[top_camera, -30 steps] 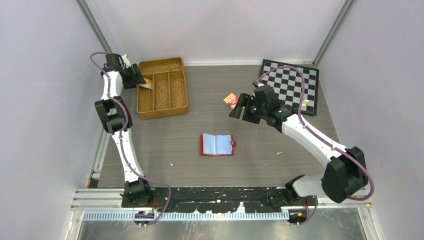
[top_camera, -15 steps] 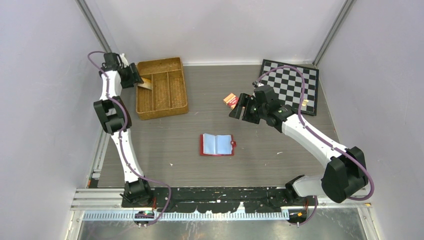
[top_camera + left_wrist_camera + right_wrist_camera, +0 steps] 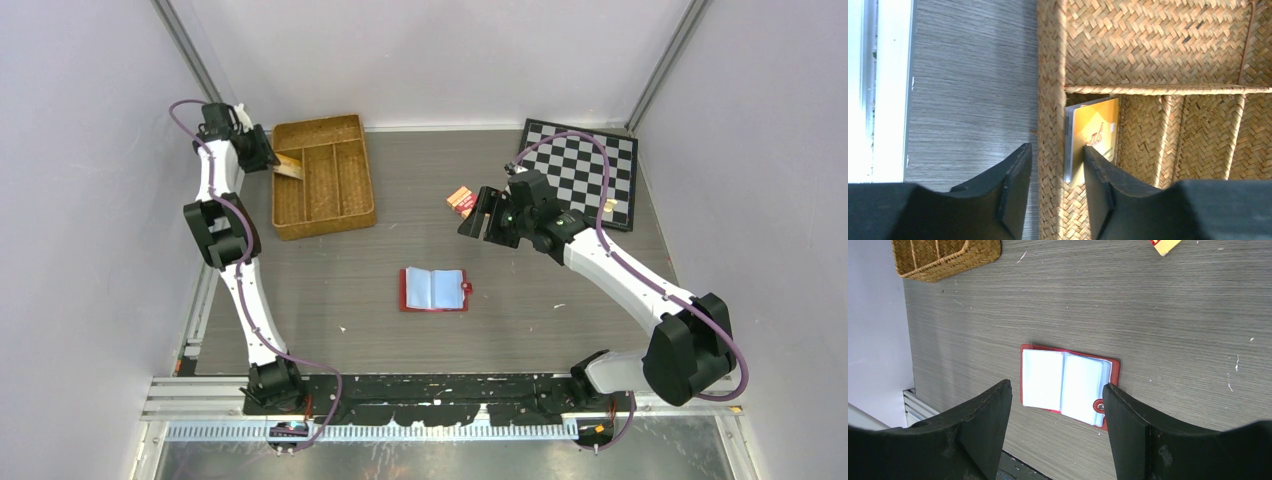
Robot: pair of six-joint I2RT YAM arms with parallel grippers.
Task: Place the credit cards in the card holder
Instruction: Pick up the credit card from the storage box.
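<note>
Left claw (image 3: pixel 1055 197) spread astride tray wall (image 3: pixel 1050 75); credit cards (image 3: pixel 1095 125) leaning lengthwise along it.

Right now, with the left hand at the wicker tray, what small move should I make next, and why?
Probably slide the left hand sideways toward the cards before closing. Its open fingers straddle the side wall of the wicker tray: one outside it, one inside over the cards leaning on that wall. Closing here would likely pinch wall and cards together.

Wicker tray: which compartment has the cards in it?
The long compartment along the left wall of the wicker tray: the credit cards stand against that wall, beside the left gripper. The other compartments show only weave.
</note>
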